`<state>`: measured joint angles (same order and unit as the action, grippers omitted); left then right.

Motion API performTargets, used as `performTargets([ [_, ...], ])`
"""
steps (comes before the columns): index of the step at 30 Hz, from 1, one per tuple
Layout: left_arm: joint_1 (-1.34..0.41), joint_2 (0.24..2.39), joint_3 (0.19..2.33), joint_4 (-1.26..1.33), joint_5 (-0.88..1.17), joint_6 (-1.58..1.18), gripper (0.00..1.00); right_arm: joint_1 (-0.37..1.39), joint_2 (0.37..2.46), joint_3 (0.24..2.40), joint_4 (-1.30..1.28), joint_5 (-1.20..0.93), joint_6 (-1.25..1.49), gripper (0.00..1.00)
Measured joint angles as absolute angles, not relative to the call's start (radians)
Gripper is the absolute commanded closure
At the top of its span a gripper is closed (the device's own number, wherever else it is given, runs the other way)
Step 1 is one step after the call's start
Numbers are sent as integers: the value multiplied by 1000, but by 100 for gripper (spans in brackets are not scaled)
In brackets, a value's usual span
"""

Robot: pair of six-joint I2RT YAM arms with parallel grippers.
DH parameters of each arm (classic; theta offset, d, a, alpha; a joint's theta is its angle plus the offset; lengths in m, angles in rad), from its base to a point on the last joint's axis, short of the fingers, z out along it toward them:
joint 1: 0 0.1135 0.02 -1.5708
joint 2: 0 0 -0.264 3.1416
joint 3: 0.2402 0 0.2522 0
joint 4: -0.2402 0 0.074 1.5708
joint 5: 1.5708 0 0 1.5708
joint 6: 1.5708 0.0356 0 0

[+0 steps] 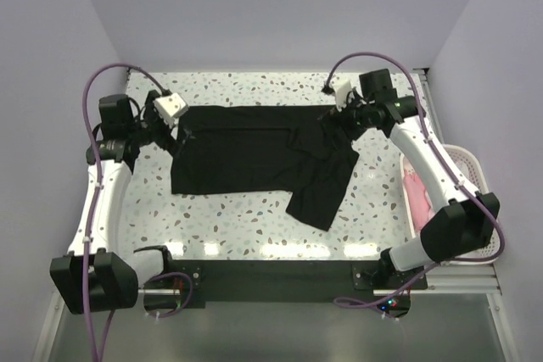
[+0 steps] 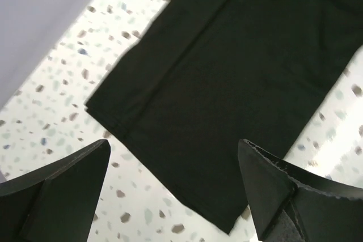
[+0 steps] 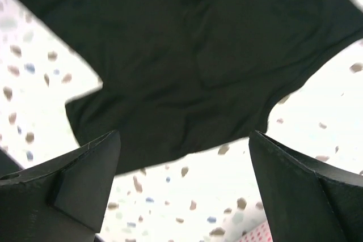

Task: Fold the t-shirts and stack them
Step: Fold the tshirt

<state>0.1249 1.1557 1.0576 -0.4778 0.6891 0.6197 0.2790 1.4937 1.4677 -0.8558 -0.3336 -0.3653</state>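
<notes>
A black t-shirt (image 1: pixel 254 154) lies spread on the speckled table, partly folded, with one sleeve flap trailing toward the near right. My left gripper (image 1: pixel 180 133) hovers over the shirt's left edge, and my right gripper (image 1: pixel 333 121) hovers at its far right corner. The left wrist view shows the left gripper (image 2: pixel 173 160) open above the black t-shirt (image 2: pixel 227 77), with nothing between its fingers (image 2: pixel 57 191). In the right wrist view the right gripper (image 3: pixel 184 160) is open too, just past the edge of the black t-shirt (image 3: pixel 181 55). A pink t-shirt (image 1: pixel 416 197) lies in the basket.
A white slatted basket (image 1: pixel 469 161) stands at the right edge of the table, beside the right arm. The grey walls close in at the back and both sides. A dark rail (image 1: pixel 263 270) runs along the near edge between the arm bases.
</notes>
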Motion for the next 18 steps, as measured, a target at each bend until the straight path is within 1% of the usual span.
performTargets([
  [4, 131, 1111, 1003, -666, 728, 807, 0, 308, 1390, 1324, -915, -328, -455, 2],
  [8, 133, 1142, 944, -839, 733, 959, 4, 410, 1311, 1171, -952, -278, -537, 10],
  [11, 140, 1180, 918, -938, 729, 1053, 8, 475, 1298, 1069, -958, -245, -584, 23],
  [12, 145, 1196, 916, -971, 728, 1080, 10, 486, 1298, 1034, -952, -229, -601, 33],
  [13, 150, 1214, 916, -997, 729, 1103, 12, 490, 1306, 1000, -950, -208, -622, 37],
  [14, 159, 1235, 916, -1020, 729, 1127, 13, 493, 1320, 981, -949, -191, -634, 46],
  [15, 170, 1259, 916, -1044, 730, 1149, 16, 495, 1335, 970, -942, -178, -646, 49],
  [18, 205, 1339, 921, -1100, 728, 1198, 19, 499, 1404, 955, -904, -133, -677, 55],
])
